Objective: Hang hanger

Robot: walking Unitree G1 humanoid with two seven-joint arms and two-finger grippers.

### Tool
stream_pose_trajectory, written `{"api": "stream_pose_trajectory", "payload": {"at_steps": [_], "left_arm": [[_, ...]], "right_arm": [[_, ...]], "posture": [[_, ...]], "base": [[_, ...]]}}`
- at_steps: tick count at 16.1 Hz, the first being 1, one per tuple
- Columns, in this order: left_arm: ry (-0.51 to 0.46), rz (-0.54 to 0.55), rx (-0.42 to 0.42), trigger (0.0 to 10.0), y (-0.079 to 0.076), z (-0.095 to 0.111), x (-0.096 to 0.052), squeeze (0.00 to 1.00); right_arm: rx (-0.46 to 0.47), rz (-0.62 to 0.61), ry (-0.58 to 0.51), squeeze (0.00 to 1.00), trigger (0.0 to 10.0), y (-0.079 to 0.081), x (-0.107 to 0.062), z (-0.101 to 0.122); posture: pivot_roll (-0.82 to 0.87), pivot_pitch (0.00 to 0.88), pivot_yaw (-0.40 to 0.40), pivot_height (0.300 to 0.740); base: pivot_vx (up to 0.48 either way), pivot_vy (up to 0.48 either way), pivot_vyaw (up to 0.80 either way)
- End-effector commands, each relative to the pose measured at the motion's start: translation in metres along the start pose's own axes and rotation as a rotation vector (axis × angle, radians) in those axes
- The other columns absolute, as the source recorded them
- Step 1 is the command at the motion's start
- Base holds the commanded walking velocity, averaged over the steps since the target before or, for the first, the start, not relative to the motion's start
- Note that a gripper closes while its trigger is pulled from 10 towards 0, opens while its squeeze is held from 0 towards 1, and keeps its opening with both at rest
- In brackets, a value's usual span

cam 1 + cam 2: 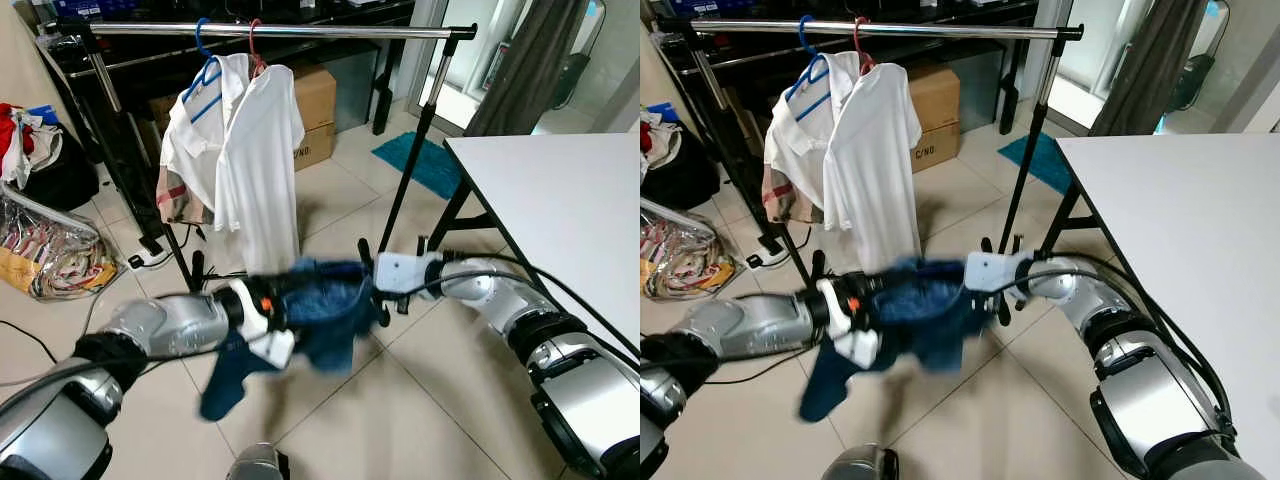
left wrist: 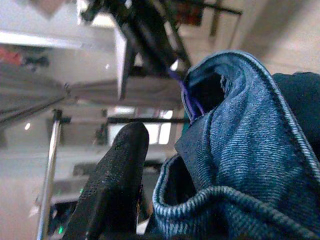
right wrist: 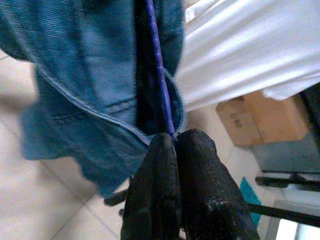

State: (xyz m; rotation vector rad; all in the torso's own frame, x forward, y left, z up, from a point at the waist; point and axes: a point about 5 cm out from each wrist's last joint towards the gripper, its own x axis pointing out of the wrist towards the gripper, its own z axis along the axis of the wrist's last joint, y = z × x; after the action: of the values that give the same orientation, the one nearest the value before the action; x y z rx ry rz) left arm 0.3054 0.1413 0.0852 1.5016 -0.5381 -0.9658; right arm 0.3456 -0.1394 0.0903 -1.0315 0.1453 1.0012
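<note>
A blue denim garment (image 1: pixel 325 310) hangs low between my two grippers, in front of the clothes rack. My left gripper (image 1: pixel 275 308) is buried in its left side, one black finger (image 2: pixel 112 185) lying against the cloth (image 2: pixel 250 150). My right gripper (image 3: pixel 176 137) is shut on the thin purple hanger (image 3: pixel 159 80) that runs through the garment. The rack's silver rail (image 1: pixel 300 31) crosses above and behind. On it hang two white shirts (image 1: pixel 255 150), one on a blue hanger (image 1: pixel 203 45) and one on a red hanger (image 1: pixel 254 45).
A white table (image 1: pixel 570 210) stands at the right, close to my right arm. The rack's black upright (image 1: pixel 415 150) rises just behind the right gripper. Cardboard boxes (image 1: pixel 315 110), a teal mat (image 1: pixel 425 160) and a plastic bag of clothes (image 1: pixel 45 250) sit on the tiled floor.
</note>
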Motion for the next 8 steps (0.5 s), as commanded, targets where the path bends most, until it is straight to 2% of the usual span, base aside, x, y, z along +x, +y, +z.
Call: {"api": "stream_pose_trajectory", "payload": {"at_steps": [1, 2, 4, 6, 7, 8], "left_arm": [[0.029, 0.023, -0.009, 0.0, 0.004, -0.005, -0.001, 0.0], [0.04, 0.026, -0.013, 0.0, 0.004, -0.006, -0.002, 0.0], [0.156, 0.09, -0.085, 0.0, 0.009, -0.021, -0.005, 0.0], [0.223, 0.125, -0.142, 0.3, 0.012, -0.028, -0.005, 0.0], [0.241, 0.136, -0.171, 2.7, 0.013, -0.029, -0.003, 0.0], [0.25, 0.142, -0.191, 3.5, 0.013, -0.03, -0.002, 0.0]], "right_arm": [[-0.015, -0.066, -0.022, 0.05, 0.0, -0.014, -0.006, 0.002], [-0.02, -0.075, -0.026, 0.05, 0.0, -0.016, -0.007, 0.003], [-0.06, -0.192, -0.073, 0.05, 0.0, -0.027, -0.012, 0.009], [-0.08, -0.298, -0.11, 0.05, 0.0, -0.035, -0.016, 0.014], [-0.092, -0.375, -0.133, 0.06, 0.0, -0.04, -0.017, 0.018], [-0.098, -0.431, -0.15, 0.06, 0.0, -0.044, -0.019, 0.021]], "posture": [[0.28, 0.011, -0.003, 0.74], [0.28, 0.009, -0.003, 0.74], [0.27, 0.008, -0.001, 0.74], [0.27, 0.006, -0.002, 0.74], [0.27, 0.004, -0.001, 0.74], [0.26, 0.003, 0.0, 0.74]], "base": [[0.0, 0.0, 0.0], [0.0, 0.0, 0.0], [0.0, 0.0, 0.0], [0.0, 0.0, 0.0], [0.0, 0.0, 0.0], [0.0, 0.0, 0.0]]}}
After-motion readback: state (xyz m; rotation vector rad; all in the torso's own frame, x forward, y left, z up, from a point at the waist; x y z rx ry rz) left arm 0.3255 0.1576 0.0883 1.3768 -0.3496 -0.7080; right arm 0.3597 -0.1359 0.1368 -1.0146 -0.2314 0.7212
